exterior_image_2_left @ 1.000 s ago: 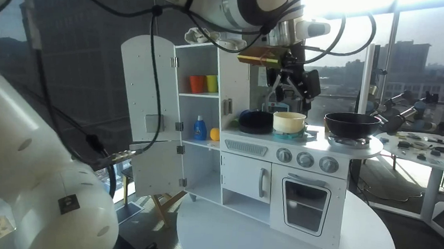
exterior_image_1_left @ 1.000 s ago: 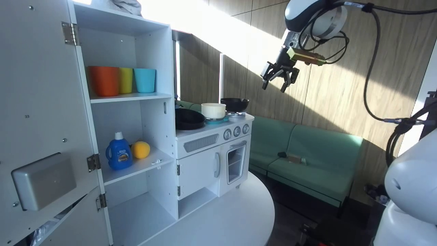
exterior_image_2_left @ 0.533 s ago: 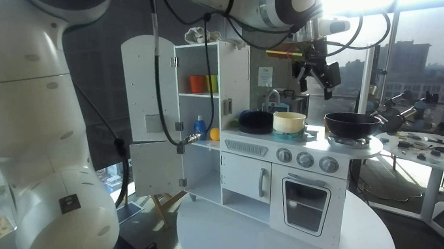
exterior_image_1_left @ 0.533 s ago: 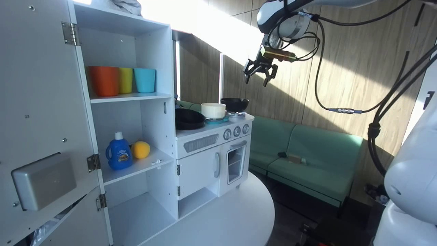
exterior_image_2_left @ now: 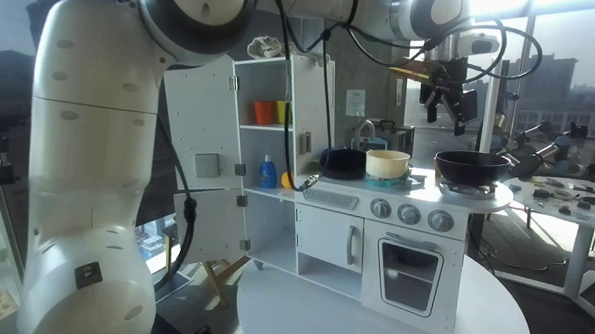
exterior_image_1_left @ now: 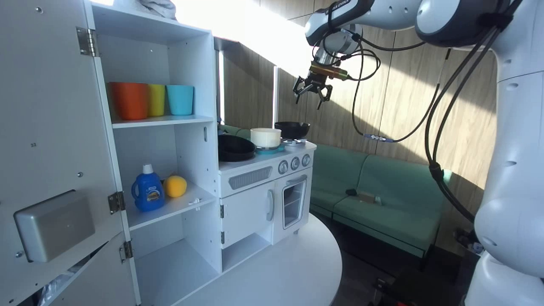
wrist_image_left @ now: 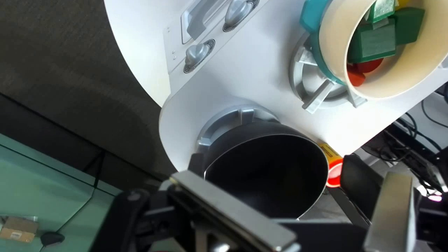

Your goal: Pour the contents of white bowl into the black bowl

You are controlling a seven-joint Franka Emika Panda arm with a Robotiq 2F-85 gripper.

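While the play kitchen (exterior_image_2_left: 337, 239) carries both vessels, it is the black bowl (exterior_image_2_left: 471, 169), upright on the end burner (wrist_image_left: 246, 116), that fixes every other place. Well apart from the black bowl, at the opposite end of the stove top (wrist_image_left: 266, 77), lies another dark pan (exterior_image_1_left: 236, 148); confusing the two could send the load astray. Above the black bowl hangs the end effector (exterior_image_1_left: 308, 103), its jaws apart and holding nothing. Coming straight down here would probably knock the black bowl's rim and push it off its seat. On the neighbouring burner (wrist_image_left: 318, 96), not touching the black bowl, the white bowl (exterior_image_2_left: 387, 165) stands upright over a teal stand (wrist_image_left: 311, 17). A shallow pinch on its rim could let it pivot and spill too soon. Just beside the black bowl is a red-and-yellow container (wrist_image_left: 334, 162), which a spread finger might topple. Smallest are the green blocks (wrist_image_left: 376, 38) and red pieces (wrist_image_left: 370, 65) in the white bowl: tipped short of the black bowl, they would likely scatter.
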